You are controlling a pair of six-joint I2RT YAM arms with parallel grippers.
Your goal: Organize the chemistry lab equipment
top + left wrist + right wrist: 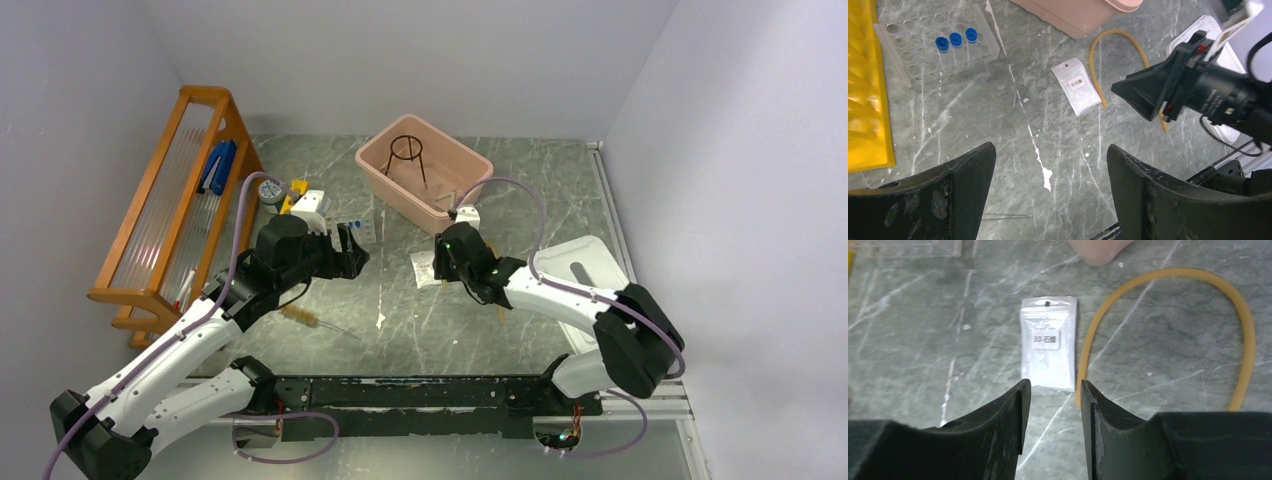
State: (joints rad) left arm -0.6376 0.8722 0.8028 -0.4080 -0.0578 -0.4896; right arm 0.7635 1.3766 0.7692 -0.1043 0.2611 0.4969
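Note:
My left gripper [357,252] [1050,165] is open and empty above bare table, in front of a clear tube rack [933,45] [357,226] that holds three blue-capped tubes [955,39]. A yellow tube rack [865,90] lies left of it. My right gripper [443,270] [1054,390] is open a narrow gap and empty, just short of a small white packet [1048,342] [1076,86]. Tan rubber tubing [1168,277] [1118,37] curves to the packet's right. The brown-bristle brush [300,318] lies near the left arm. The black wire tripod [405,150] stands in the pink tub [470,185]. Tongs are out of view.
A wooden rack [165,215] with a blue item [218,165] stands along the left wall. The white lid [585,262] lies by the right arm. The two grippers face each other well over a hand's width apart.

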